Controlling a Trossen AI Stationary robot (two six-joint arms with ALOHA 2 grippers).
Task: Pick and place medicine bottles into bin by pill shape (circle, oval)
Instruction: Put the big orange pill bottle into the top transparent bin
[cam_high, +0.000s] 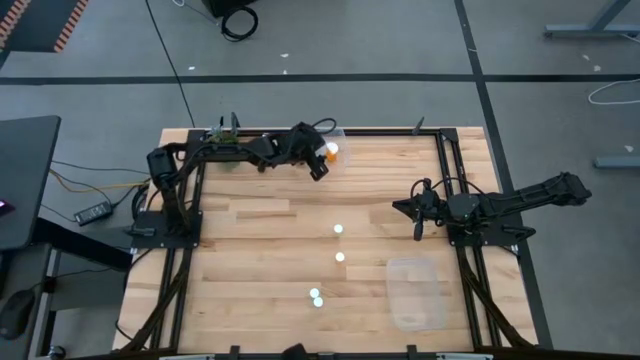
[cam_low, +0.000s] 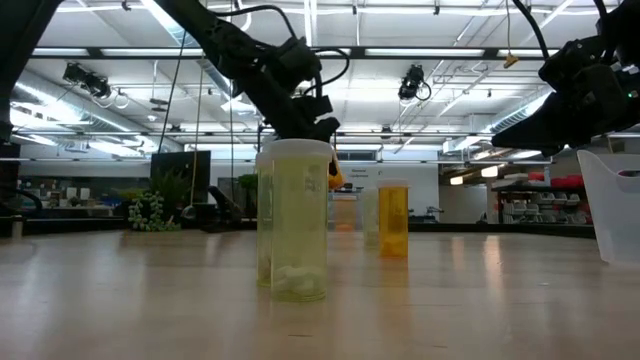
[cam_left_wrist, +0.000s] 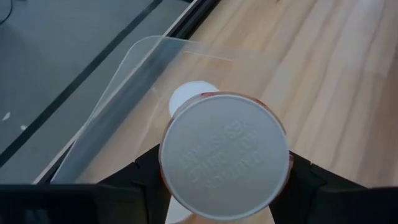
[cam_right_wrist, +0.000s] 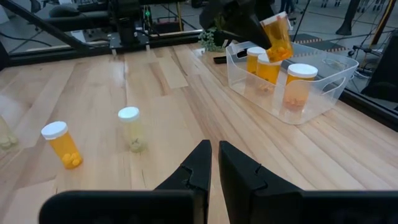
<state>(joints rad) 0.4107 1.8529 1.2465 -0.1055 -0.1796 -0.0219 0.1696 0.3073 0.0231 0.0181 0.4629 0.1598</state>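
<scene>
**Bottles: 4 loose, rest at far bin**

Orange bottle (cam_right_wrist: 278, 36), white cap (cam_left_wrist: 224, 163), held tilted above far clear bin (cam_right_wrist: 323, 93). 3 orange-bodied, white-capped bottles (cam_right_wrist: 296, 87) upright inside. 4 loose mid-table w/ white caps: orange one (cam_right_wrist: 61, 144), pale one (cam_right_wrist: 132, 129) upright.

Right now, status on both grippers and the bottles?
Left gripper shut on orange bottle over far bin. Right gripper waiting, nearly closed, empty. Four bottles left on table. Nothing blocking.
</scene>
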